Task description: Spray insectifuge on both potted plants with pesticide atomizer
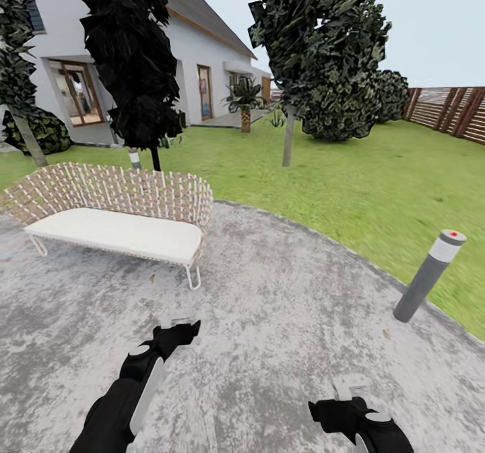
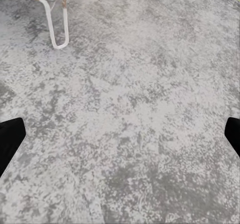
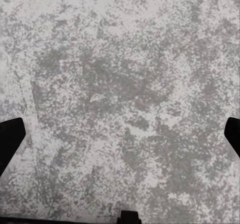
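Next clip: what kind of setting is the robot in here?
A house's back garden, it seems: a wicker sofa on grey paving, green lawn with trees, a slatted wooden fence and a white house behind.

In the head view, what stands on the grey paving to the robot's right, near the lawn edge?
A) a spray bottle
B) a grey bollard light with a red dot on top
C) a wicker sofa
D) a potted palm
B: the grey bollard light, red-dotted on top, leans at the paving's right edge; the wicker sofa sits left.
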Available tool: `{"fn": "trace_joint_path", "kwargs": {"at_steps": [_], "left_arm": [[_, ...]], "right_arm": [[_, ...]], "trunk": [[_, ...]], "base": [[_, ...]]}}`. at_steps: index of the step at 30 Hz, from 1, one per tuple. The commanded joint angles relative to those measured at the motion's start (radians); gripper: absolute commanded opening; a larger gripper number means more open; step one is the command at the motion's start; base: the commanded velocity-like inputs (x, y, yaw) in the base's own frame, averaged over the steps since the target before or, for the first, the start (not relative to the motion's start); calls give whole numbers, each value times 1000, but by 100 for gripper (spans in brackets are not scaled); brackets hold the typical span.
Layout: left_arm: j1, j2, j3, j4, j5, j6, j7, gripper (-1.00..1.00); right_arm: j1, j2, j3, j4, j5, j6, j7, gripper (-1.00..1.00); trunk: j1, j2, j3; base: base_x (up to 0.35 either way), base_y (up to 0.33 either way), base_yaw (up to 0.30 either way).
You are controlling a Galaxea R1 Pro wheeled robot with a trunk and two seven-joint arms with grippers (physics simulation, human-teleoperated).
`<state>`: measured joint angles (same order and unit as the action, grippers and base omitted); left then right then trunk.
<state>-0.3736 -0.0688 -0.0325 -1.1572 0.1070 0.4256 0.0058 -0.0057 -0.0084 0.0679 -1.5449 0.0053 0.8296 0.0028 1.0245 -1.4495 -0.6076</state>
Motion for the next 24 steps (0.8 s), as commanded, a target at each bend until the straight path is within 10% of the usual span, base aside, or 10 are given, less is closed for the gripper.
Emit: {"fn": "trace_joint_path", "kwargs": {"at_steps": [1,24], "left_arm": [[-1,0,-3,-1,10,5,1,100],[-1,0,-9,-1,8,5,2,100]], "right_arm": [[0,-1,1,-1,1,5,0,100],[0,0,1,-1,1,5,0,100]], "trunk": [[0,0,-2],[0,0,-28]], "base": [[299,0,225],[276,0,224]]}}
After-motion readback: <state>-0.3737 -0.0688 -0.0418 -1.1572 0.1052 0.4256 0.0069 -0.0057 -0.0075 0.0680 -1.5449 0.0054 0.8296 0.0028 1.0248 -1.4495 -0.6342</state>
